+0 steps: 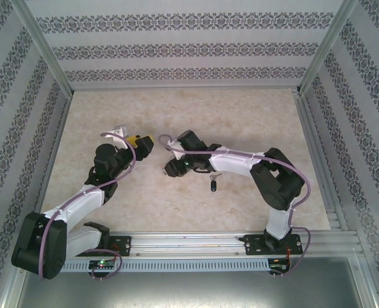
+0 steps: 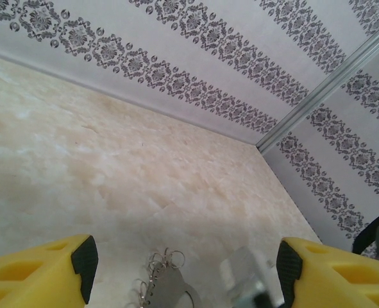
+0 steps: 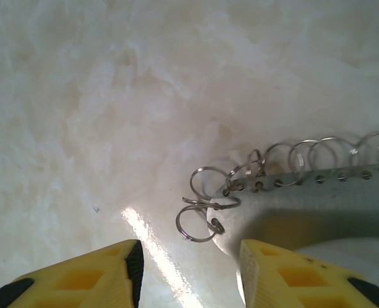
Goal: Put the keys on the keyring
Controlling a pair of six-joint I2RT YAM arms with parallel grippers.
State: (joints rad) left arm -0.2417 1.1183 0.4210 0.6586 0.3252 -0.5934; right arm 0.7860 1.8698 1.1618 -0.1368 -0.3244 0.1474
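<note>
Nothing threaded yet: key [image 1: 213, 186] lies loose on table [image 1: 240, 115], well apart from keyring [image 3: 292, 205]. Beside the keyring, left gripper [image 2: 186, 269] is spread wide and right gripper [image 3: 189, 263] parted; no pinch visible.

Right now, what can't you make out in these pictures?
- Flat grey metal keyring edged with small wire rings: right wrist view, frame's right edge cuts it off.
- Same keyring, left wrist view: cropped by the bottom edge, blurred.
- Tiny black-headed silver key: top view, too small to read its blade.
</note>
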